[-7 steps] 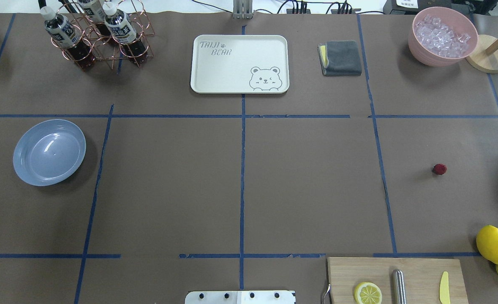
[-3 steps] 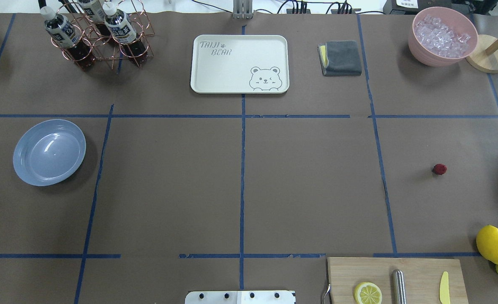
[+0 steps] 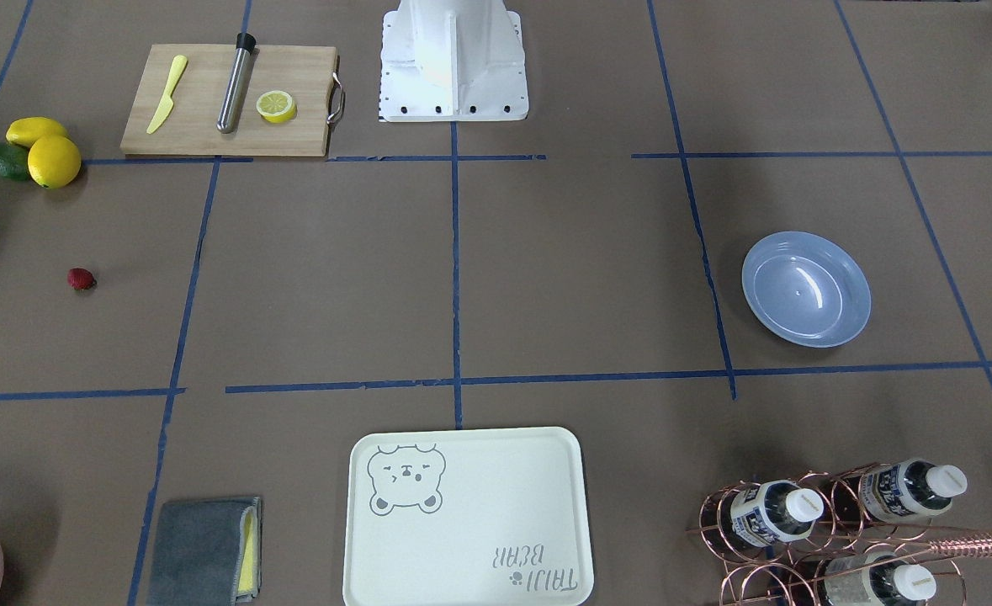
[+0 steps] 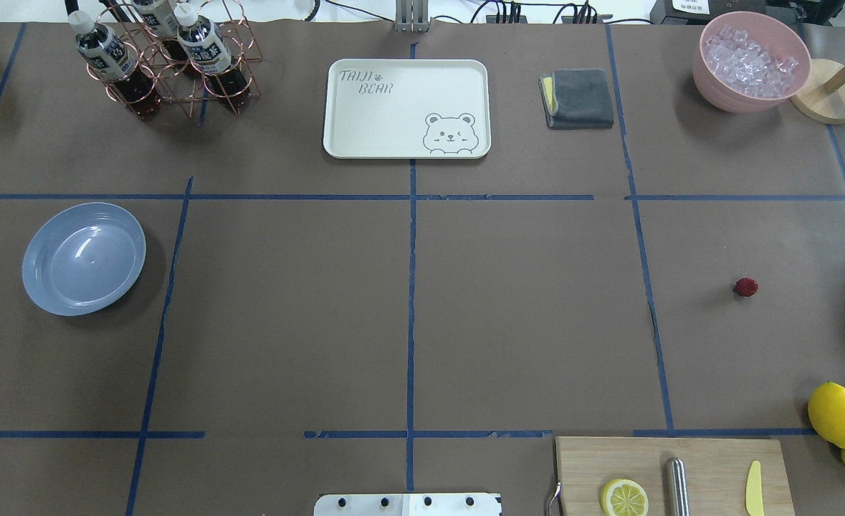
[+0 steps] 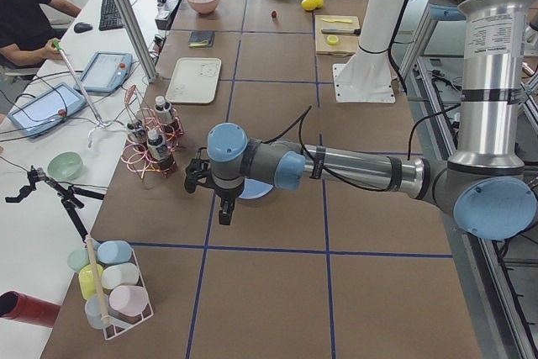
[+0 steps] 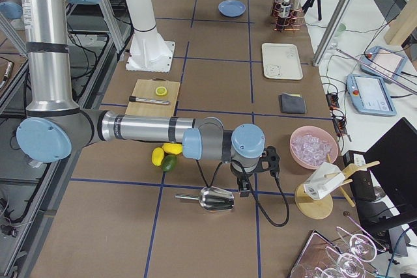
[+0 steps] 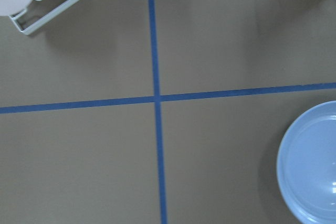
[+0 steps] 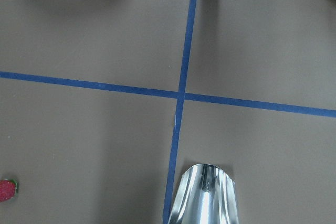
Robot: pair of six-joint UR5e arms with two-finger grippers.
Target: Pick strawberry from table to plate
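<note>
The strawberry (image 4: 745,287), tiny and dark red, lies on the brown table (image 4: 522,315) at the right; it also shows as strawberry (image 3: 82,279) and at the right wrist view's lower left edge (image 8: 6,190). Far across on the left sits the pale blue plate (image 4: 84,258), with nothing in it, and its rim enters the left wrist view (image 7: 315,166). My left gripper (image 5: 223,218) hangs past the plate near the table's left end. My right gripper (image 6: 242,190) hangs over the right part of the table, over a metal scoop. Both are open.
Lemons (image 4: 836,414) and a cutting board (image 4: 709,466) with a lemon half, a rod and a knife sit front right. At the back are a bear tray (image 4: 406,107), a bottle rack (image 4: 171,64), a grey cloth (image 4: 580,98) and a pink ice bowl (image 4: 752,61). A metal scoop (image 8: 207,195) lies below the right wrist.
</note>
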